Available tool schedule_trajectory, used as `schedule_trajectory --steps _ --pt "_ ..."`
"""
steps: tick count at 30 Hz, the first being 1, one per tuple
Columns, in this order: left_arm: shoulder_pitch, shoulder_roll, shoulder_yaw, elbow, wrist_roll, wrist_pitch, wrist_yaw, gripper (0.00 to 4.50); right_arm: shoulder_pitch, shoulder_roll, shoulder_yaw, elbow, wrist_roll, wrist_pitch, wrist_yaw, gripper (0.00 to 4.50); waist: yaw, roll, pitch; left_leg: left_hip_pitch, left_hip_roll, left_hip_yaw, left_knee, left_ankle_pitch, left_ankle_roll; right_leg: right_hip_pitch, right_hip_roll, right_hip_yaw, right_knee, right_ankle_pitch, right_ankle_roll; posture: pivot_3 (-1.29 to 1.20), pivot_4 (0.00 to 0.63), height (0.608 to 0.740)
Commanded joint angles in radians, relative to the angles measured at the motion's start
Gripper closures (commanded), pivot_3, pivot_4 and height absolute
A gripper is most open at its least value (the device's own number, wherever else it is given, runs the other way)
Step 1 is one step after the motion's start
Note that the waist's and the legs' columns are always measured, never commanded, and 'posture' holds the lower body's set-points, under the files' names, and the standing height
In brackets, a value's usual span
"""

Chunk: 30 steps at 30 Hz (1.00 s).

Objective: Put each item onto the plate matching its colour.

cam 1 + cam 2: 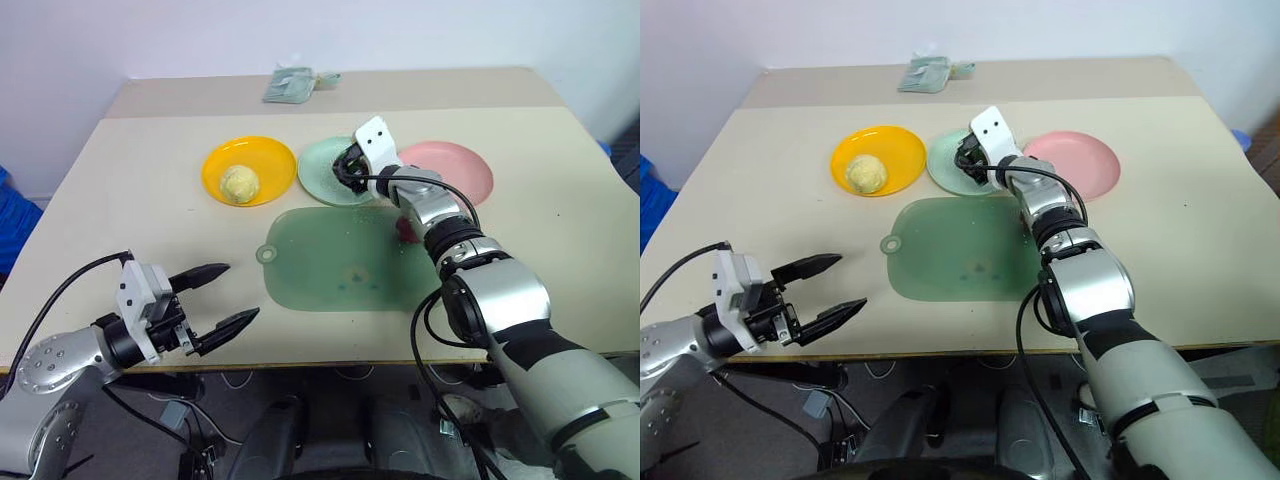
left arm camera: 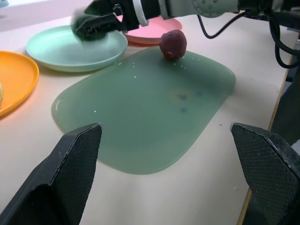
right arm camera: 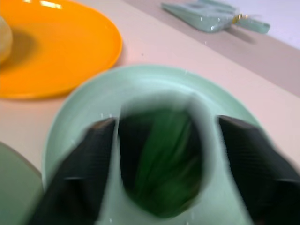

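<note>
Right gripper (image 3: 159, 159) is over the mint green plate (image 1: 325, 172), far side of the table (image 1: 560, 200), centre of the plate row. In the right wrist view its fingers (image 3: 84, 173) stand apart with gaps on both sides of the dark green-and-black lump (image 3: 161, 159), so the jaws are spread and not clamping; the lump sits between them over the plate's middle. Cannot tell whether the lump is resting on the plate surface or just above it, as the frame is smeared there. Left gripper (image 1: 222, 298) hangs at the near left edge of the table, jaws wide apart, holding nothing, pointing toward the translucent green mat (image 1: 330, 260). Pale yellow bumpy lump (image 1: 239, 184) is on the orange-yellow plate (image 1: 255, 155), left of the green one. Pink plate (image 1: 455, 165) is right of the green one, with nothing seen lying on it. Dark red-purple lump (image 2: 172, 44) sits on the mat's far right corner, near the pink plate but not on it; in the head views it shows partly behind the right forearm. Folded pale green packet (image 1: 295, 83) lies at the far edge of the table, behind the plates.
</note>
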<state>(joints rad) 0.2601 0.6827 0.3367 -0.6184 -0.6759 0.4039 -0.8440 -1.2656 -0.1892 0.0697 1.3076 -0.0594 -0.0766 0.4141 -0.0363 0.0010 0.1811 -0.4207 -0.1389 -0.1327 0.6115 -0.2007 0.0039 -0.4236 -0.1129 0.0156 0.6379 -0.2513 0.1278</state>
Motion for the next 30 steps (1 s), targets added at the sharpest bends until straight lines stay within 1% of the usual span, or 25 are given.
schedule_trajectory --steps 1,5,9,13,16,20,25,30 --pt "0.012 -0.010 0.022 -0.048 -0.004 -0.022 0.017 0.00 -0.068 -0.014 -0.035 -0.025 0.008 -0.037 0.011 0.03 -0.004 0.000 0.000 0.000 0.000 0.000 0.000 0.000 0.000 0.000 0.000 0.000 0.000 0.000 0.000 0.00 0.150 0.740" --pt "0.015 -0.018 0.009 -0.050 0.002 -0.025 0.025 0.00 -0.064 -0.053 -0.063 -0.054 0.026 -0.038 0.077 0.03 -0.006 0.000 0.000 0.000 0.000 0.000 0.000 0.000 0.000 -0.001 0.000 0.000 0.001 0.000 0.000 0.00 0.150 0.740" --pt "-0.009 -0.020 -0.009 -0.023 0.004 -0.029 0.014 0.00 -0.009 -0.131 -0.096 -0.147 0.061 -0.015 0.178 0.03 -0.005 0.000 0.000 0.000 0.000 0.000 0.000 -0.001 0.002 -0.001 0.000 0.000 0.001 0.000 0.000 0.00 0.150 0.740" --pt "-0.046 -0.017 -0.034 0.021 0.009 -0.036 -0.018 0.00 0.145 -0.222 -0.105 -0.394 0.097 0.094 0.283 0.03 0.001 0.000 0.000 0.000 0.000 0.000 0.001 -0.002 0.003 0.000 0.000 0.000 0.001 0.000 0.000 0.00 0.150 0.740" --pt "-0.091 -0.008 -0.060 0.063 0.010 -0.040 -0.048 0.00 0.342 -0.305 -0.120 -0.705 0.145 0.275 0.345 0.03 0.010 0.000 -0.001 0.000 0.000 0.000 0.001 -0.002 0.004 0.000 0.000 0.000 0.001 0.000 0.000 0.00 0.150 0.740" --pt "-0.130 0.006 -0.079 0.101 0.014 -0.042 -0.085 0.00 0.511 -0.359 -0.145 -0.979 0.210 0.481 0.363 0.03 0.015 0.001 0.000 -0.001 0.000 0.002 0.001 -0.002 0.004 -0.002 -0.001 0.003 0.003 0.000 0.000 0.00 0.150 0.740" --pt "-0.199 0.020 -0.110 0.140 0.009 -0.025 -0.117 0.00 0.671 -0.399 -0.164 -1.214 0.286 0.674 0.373 0.03 0.024 0.001 0.000 0.000 0.000 0.002 0.002 -0.003 0.004 -0.003 -0.002 0.004 0.004 0.000 -0.001 0.00 0.150 0.740" --pt "-0.240 0.027 -0.130 0.157 0.008 -0.013 -0.126 0.00 0.729 -0.398 -0.166 -1.328 0.331 0.774 0.359 0.03 0.026 0.000 0.000 -0.001 0.000 0.003 0.003 -0.003 0.005 -0.002 -0.003 0.004 0.003 0.000 -0.001 0.00 0.150 0.740"
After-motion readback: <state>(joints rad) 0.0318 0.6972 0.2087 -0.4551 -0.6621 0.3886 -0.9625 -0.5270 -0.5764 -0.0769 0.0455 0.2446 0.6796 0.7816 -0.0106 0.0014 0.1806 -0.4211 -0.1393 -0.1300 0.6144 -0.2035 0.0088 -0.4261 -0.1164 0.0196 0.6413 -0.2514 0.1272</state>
